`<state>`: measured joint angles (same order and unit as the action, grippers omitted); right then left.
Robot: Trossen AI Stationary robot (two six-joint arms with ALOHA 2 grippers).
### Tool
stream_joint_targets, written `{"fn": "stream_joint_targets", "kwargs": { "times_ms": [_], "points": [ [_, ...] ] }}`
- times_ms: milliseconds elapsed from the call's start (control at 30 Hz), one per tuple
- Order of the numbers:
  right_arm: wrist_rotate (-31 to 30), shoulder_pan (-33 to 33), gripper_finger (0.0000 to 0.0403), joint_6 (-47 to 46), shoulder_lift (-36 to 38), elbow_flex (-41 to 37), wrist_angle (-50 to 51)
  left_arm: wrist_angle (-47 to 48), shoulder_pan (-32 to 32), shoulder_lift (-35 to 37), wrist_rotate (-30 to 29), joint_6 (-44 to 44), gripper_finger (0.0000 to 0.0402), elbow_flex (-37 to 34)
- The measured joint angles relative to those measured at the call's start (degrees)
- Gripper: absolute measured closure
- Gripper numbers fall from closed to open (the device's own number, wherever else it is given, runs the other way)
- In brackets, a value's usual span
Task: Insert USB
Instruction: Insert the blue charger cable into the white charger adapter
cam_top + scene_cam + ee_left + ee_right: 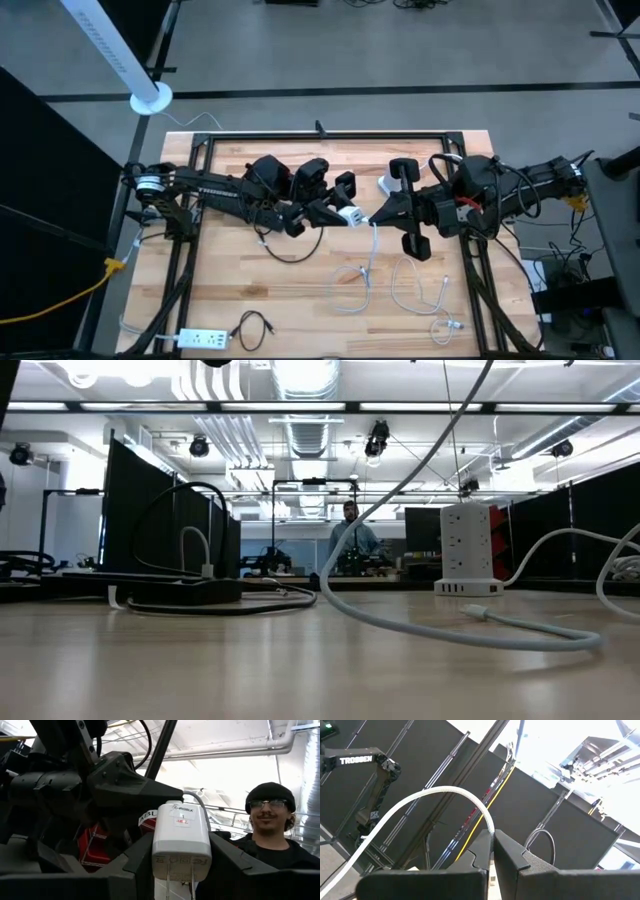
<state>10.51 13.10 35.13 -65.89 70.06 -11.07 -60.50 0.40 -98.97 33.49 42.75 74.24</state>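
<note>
A white wall charger is held above the table's middle by my left gripper. In the left wrist view the charger sits between my fingers with its two prongs toward the camera. My right gripper faces it closely from the table's right, shut on a white USB cable. The cable hangs down to loops on the table. In the low view the cable drops from above. Whether the plug end is in the charger is hidden. My left gripper pinches the charger by its two side faces, one finger on each side, coming level from the table's left. The charger is lifted clear, prongs pointing back along the fingers. My right gripper pinches the white cable near its plug end between its fingertips, coming level from the table's right. The rest arcs away and hangs slack to the table.
A white power tower stands behind the grippers. A black cable and a second white cable lie on the wood. A power strip lies at the near-left edge. A person stands beyond the table.
</note>
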Motion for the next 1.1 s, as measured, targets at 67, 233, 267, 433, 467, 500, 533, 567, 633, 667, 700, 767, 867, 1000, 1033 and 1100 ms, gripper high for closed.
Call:
{"fn": "stream_joint_targets", "kwargs": {
  "times_ms": [67,233,267,433,467,500,533,567,633,667,700,767,867,1000,1033,1100],
  "points": [
    [0.0,0.0,0.0403,0.0,0.0,0.0,0.0,0.1,0.0,0.0,-0.5,0.0,0.0273,0.0],
    [0.0,0.0,0.0403,0.0,-0.3,0.0,-0.5,0.1,0.0,0.0,-1.0,0.0,0.0273,0.0],
    [0.1,0.0,0.0403,0.0,-0.4,0.0,-0.6,0.1,0.0,0.0,-1.0,0.0,0.0273,0.0],
    [0.3,0.0,0.0403,0.0,-1.6,0.0,-1.3,0.3,0.0,0.0,-0.6,0.0,0.0273,0.0],
    [0.3,0.0,0.0403,0.0,-1.7,0.0,-1.3,0.3,0.0,0.0,-0.6,0.0,0.0273,0.0],
    [0.3,0.0,0.0403,0.0,-1.7,0.0,-1.3,0.3,0.0,0.0,-0.5,0.0,0.0273,0.0],
    [0.3,0.0,0.0403,-0.1,-1.7,0.0,-1.4,0.3,0.0,0.0,-0.2,0.0,0.0273,0.0],
    [0.3,0.0,0.0403,-0.3,-1.7,0.0,-1.4,0.3,0.0,0.0,0.2,0.1,0.0273,0.0],
    [0.1,0.0,0.0403,-0.7,-1.6,0.0,-1.3,0.3,0.0,0.0,0.6,0.4,0.0273,0.0],
    [0.0,0.0,0.0403,-0.7,-1.6,0.0,-1.2,0.3,0.0,0.0,0.5,0.4,0.0273,0.0],
    [0.0,-0.1,0.0403,-0.8,-1.6,0.0,-1.2,0.3,0.0,0.0,0.4,0.4,0.0273,0.0],
    [0.0,-0.1,0.0403,-1.3,-1.7,0.0,-1.2,0.3,0.0,0.0,0.5,0.4,0.0273,0.0],
    [0.1,-0.4,0.0403,-2.1,-1.7,0.0,-1.1,0.3,0.0,0.0,0.6,0.4,0.0273,0.0],
    [0.0,-0.6,0.0403,-2.1,-1.7,0.0,-0.3,-0.1,-0.1,0.0,0.6,0.3,0.0273,0.0],
    [-0.2,-0.7,0.0403,-2.1,-1.7,0.0,0.1,-0.1,-0.2,0.0,0.7,0.3,0.0273,0.0],
    [-0.9,-0.7,0.0403,-2.1,-1.7,0.0,0.3,-0.1,-0.2,0.0,1.0,0.3,0.0273,0.0]
  ]
}}
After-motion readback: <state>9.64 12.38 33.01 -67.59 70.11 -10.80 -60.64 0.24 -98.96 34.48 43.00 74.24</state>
